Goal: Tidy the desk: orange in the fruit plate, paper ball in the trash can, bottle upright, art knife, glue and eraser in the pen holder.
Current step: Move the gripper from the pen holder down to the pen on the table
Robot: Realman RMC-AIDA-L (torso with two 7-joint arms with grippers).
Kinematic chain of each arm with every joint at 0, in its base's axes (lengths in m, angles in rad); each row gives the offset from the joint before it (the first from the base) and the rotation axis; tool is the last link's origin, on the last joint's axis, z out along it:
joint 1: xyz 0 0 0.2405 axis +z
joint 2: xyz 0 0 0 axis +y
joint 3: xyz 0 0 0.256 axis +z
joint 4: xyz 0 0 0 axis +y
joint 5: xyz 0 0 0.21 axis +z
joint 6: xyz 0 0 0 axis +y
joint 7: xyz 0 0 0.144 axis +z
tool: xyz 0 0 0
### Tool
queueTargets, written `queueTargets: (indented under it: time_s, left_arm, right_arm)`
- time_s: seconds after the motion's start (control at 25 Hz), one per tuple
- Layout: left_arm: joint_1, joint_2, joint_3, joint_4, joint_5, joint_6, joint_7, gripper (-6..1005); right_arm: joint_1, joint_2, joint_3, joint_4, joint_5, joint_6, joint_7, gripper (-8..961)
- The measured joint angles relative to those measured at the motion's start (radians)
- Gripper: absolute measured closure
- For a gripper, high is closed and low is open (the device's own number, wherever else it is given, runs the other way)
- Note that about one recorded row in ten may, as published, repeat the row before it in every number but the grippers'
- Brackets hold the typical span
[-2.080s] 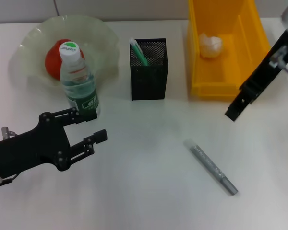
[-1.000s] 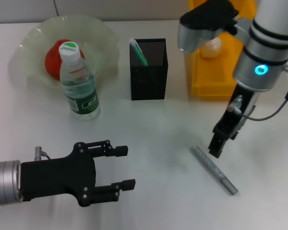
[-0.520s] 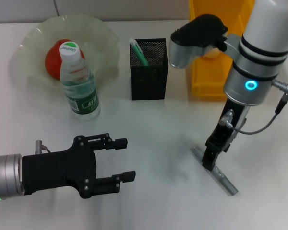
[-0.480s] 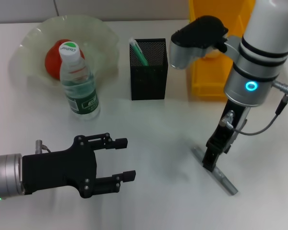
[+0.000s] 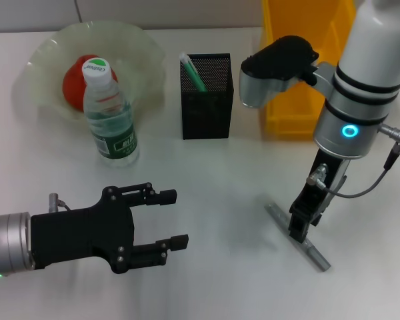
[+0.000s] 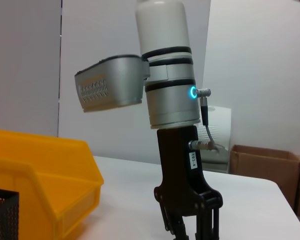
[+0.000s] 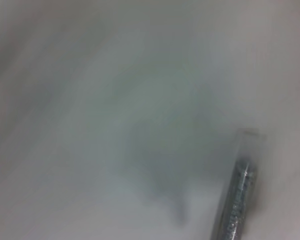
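Right tool (image 5: 300,230) over art knife (image 5: 313,252), white desk (image 5: 220,280).

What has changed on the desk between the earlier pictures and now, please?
The right gripper swung in from beside the trash can and came down onto the grey stick lying on the desk; whether it grips it is unclear. The left gripper, open, pulled back from the bottle toward the near edge. Bottle, orange, fruit plate and pen holder stayed put.

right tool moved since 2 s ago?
Yes. The right tool came in from beside the yellow bin and down toward the robot, onto the grey stick on the table. The pen holder marks the shift.
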Motion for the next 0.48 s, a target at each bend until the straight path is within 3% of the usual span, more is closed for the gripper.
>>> queueTargets:
  time_s: [0.16,0.48]
  left_arm:
    - [0.001,0.000,-0.001,0.000,0.000,-0.003,0.001,308]
    - [0.001,0.000,-0.013,-0.001,0.000,-0.006,0.002,308]
  right_arm:
    - [-0.006,0.000,-0.035,-0.006,0.000,0.024,0.019,550]
    - [-0.015,0.000,-0.059,-0.004,0.028,0.062,0.030,546]
